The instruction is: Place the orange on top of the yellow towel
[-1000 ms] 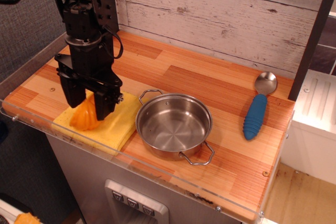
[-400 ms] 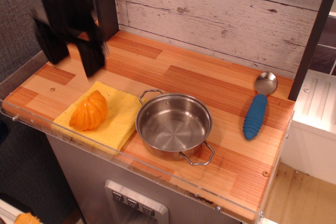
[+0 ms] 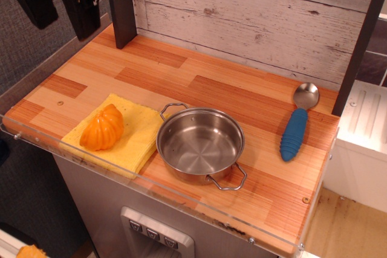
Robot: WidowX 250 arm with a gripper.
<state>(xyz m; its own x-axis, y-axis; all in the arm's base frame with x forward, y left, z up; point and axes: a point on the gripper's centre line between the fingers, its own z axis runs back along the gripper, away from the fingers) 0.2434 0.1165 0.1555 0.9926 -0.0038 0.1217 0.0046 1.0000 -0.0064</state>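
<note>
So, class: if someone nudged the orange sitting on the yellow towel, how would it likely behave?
The orange is rounded, so it would probably roll. Its ribbed segments and the soft yellow towel beneath might slow it. Its glossy skin suggests hard, fairly slippery plastic, likely light.

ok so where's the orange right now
The orange sits on the yellow towel at the counter's front left, just left of the steel pot.

Toy kitchen: wooden counter [image 3: 199, 83]; steel pot [image 3: 200, 143]; spoon [image 3: 299, 122]
</note>
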